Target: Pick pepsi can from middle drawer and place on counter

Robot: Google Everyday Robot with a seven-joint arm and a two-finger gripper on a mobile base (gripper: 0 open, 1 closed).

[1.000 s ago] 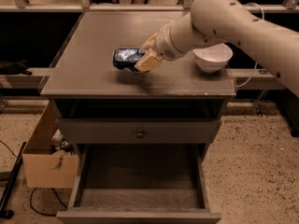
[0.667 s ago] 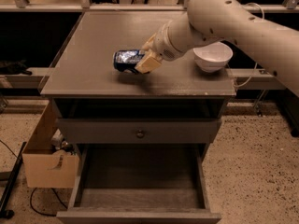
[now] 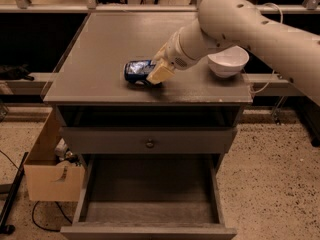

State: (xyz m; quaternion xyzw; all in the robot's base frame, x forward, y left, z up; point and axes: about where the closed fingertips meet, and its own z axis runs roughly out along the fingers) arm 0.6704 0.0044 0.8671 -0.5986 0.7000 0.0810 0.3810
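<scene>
The tool [image 3: 158,72] is being held low over the front-centre of the tabletop [image 3: 95,44], opening at the right end of the pepsi can [image 3: 136,71]. One cream pad [image 3: 161,74] is being held beside the can's near side, while the other is being hidden behind it. The can is being kept on its side, its length running left to right. It is judged to be resting on the tabletop, since a dark shadow is being cast directly beneath it. This sideways lie is probably being dictated by the grasp, the can having been gripped across its body rather than from its end.

The arm [image 3: 235,19] is being reached in from the right, passing just beside the white bowl [image 3: 228,61]. The bowl is being left apart from the can, so room is being kept for a release.

Below, the middle drawer [image 3: 150,211] is being left pulled out with its floor bare, under a shut drawer front [image 3: 115,141] with a round knob. The placing step is therefore judged to be nearly done, with only the rest of the letting go and the withdrawal being awaited. A roll toward the front edge is being risked once the can is freed.
</scene>
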